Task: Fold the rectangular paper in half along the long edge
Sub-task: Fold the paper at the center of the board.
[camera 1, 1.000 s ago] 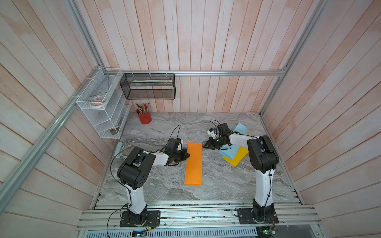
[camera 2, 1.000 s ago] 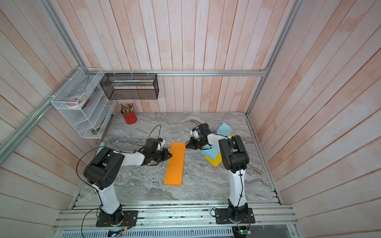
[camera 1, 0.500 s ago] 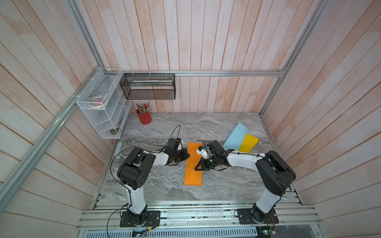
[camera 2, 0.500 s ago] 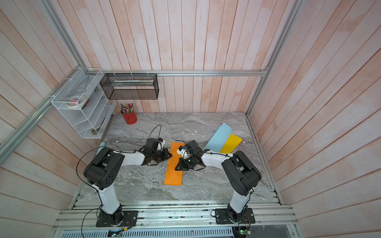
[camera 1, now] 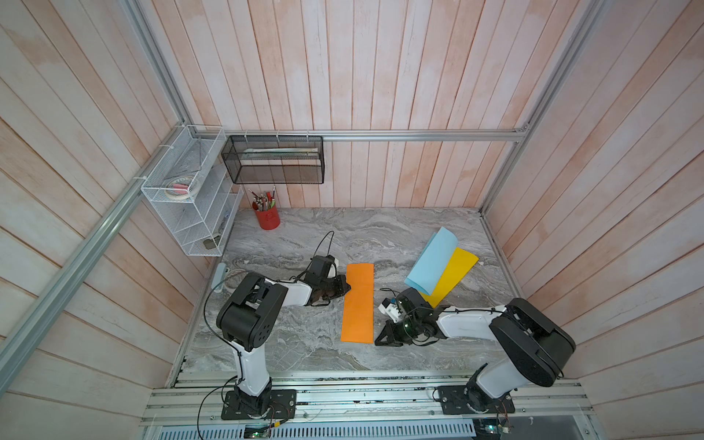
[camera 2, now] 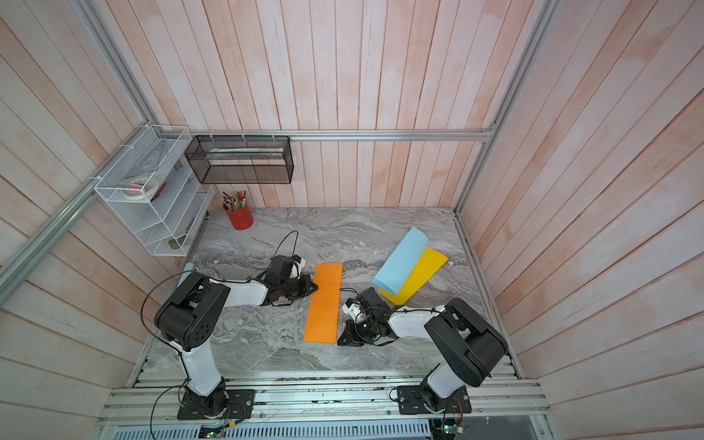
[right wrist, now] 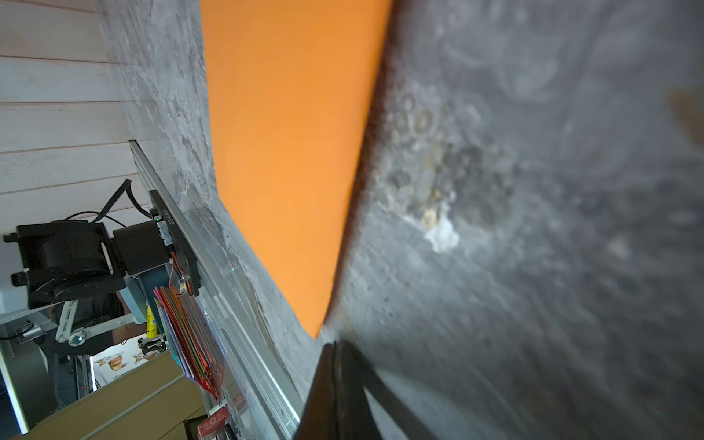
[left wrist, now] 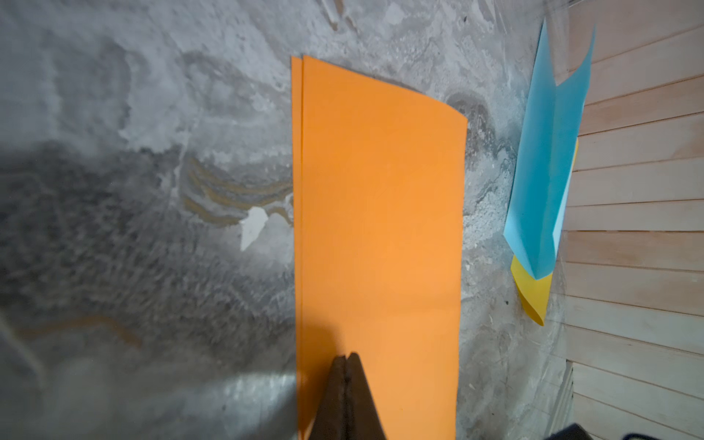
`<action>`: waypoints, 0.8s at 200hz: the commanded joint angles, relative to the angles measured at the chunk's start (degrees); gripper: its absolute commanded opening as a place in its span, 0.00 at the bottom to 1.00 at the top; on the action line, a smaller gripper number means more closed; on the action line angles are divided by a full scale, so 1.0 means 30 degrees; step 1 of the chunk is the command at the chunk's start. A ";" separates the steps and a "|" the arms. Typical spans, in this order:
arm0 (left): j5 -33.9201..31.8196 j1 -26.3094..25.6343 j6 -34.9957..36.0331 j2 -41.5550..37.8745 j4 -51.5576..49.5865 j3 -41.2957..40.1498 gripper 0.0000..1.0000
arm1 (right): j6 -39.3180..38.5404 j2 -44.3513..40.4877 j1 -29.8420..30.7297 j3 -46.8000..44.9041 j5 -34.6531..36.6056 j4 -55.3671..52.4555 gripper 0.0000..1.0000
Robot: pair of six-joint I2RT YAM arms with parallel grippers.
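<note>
Over orange paper [camera 1: 358, 304], closed left fingers [left wrist: 362, 404] near edge, marble [camera 1: 304, 343] alongside

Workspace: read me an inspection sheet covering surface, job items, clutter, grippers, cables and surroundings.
Surface: grey marbled tabletop; a small white patch shows beside the paper.
Job's things: orange paper lies flat, folded lengthways, its two layer edges nearly aligned.
Clutter: light blue sheet curls over a yellow sheet; red pencil cup at the back.
Grippers: left gripper fingers shut, tip on the orange paper; right gripper fingers shut, low beside the paper's near corner.
Cables: black cable loops above the left wrist.
Surroundings: wood-plank walls; white wire shelf; black mesh basket.
</note>
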 commanded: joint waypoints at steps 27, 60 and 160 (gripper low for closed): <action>-0.1609 -0.0135 0.0403 0.1129 -0.4301 -0.1439 0.00 | 0.0225 -0.2685 0.0080 0.2547 0.1217 -0.2510 0.00; -0.1527 -0.0144 0.0260 0.1145 -0.4096 -0.1469 0.00 | 0.0258 -0.1365 0.0135 0.4151 0.1100 -0.1561 0.00; -0.1672 -0.0149 0.0375 0.1241 -0.4328 -0.1265 0.00 | 0.0138 0.1444 -0.0159 0.1346 0.1070 0.0626 0.00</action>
